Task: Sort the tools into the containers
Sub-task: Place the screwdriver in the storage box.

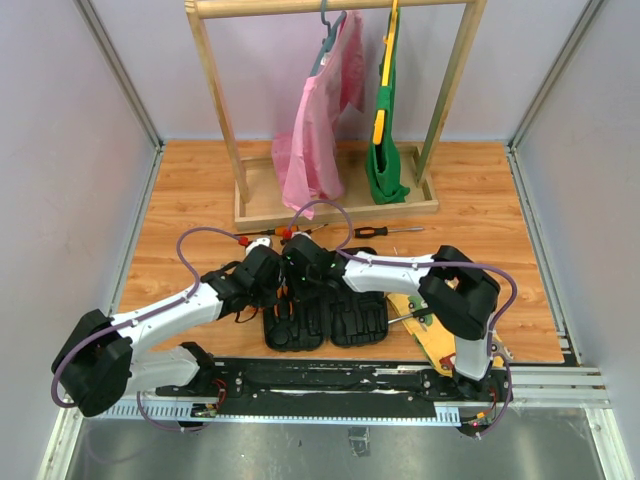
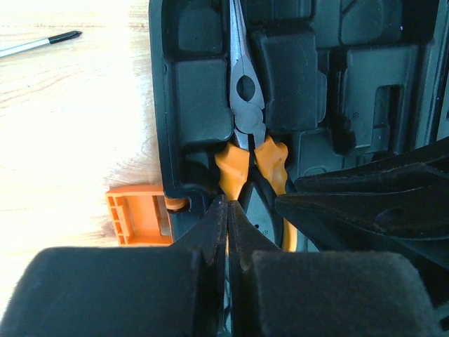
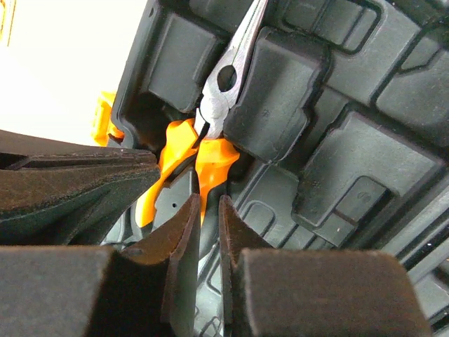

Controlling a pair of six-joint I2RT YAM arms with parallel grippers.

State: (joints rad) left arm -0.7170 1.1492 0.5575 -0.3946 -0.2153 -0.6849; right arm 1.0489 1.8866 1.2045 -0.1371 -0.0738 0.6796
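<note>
The black tool case [image 1: 355, 320] [image 2: 203, 98] [image 3: 351, 154] lies open near the front edge. Orange-handled pliers [image 2: 245, 105] [image 3: 221, 91] rest in a moulded slot of its left half, nose pointing away. My left gripper [image 1: 268, 278] [image 2: 228, 205] is shut, its tips together over the pliers' left handle. My right gripper [image 1: 300, 272] [image 3: 208, 210] is right beside it. Its jaws stand a narrow slit apart, and the pliers' right handle runs into that slit. An orange-and-black screwdriver [image 1: 385, 231] and a second one [image 1: 262, 238] lie on the wood beyond the case.
The case's orange latch [image 2: 137, 214] [image 3: 104, 119] sticks out on the left. A yellow picture board [image 1: 428, 325] lies under the right arm. A wooden rack [image 1: 335, 205] with a pink garment [image 1: 315, 150] and a green one [image 1: 385, 150] stands at the back. Another screwdriver's tip [image 2: 38, 42] shows left of the case.
</note>
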